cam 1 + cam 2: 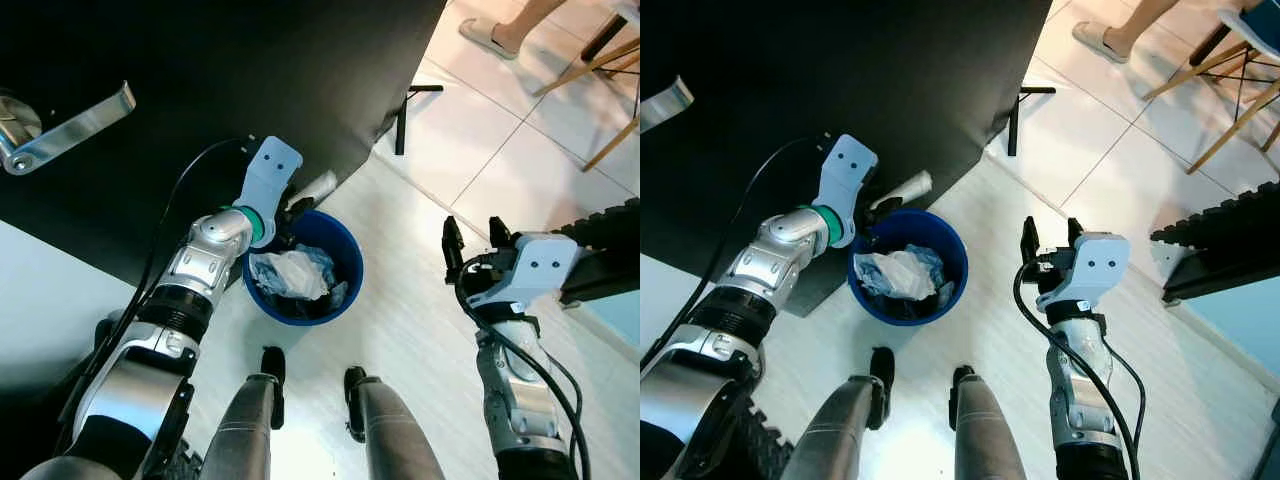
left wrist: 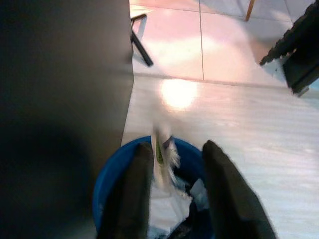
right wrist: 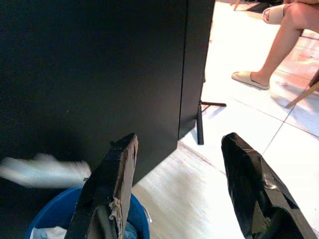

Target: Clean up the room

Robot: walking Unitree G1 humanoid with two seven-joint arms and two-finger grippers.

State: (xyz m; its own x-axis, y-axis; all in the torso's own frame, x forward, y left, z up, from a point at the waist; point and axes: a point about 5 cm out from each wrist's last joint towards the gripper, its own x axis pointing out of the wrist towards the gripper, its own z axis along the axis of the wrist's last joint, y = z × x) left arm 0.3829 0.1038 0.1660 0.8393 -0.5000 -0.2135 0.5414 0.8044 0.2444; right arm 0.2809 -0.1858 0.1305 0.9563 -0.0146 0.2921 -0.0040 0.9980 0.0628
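Standing at the bottom centre of the left eye view, the robot's two grey legs rest on pale wood-grain floor. Just above them, at mid-frame, sits a round blue plastic bin holding crumpled white and pale blue paper waste. The left end effector hangs over the bin's upper-left rim, its black fingers spread apart, with a blurred white and green scrap between them above the bin; whether it touches either finger cannot be told. The scrap looks like a pale cylindrical piece by the fingers, in front of the tall black door panel that fills the upper left. At centre right, the right end effector hovers over bare floor, fingers apart and empty. Farther off, in the upper right corner, a person's foot in a beige slipper rests on white tiles beside wooden chair legs.
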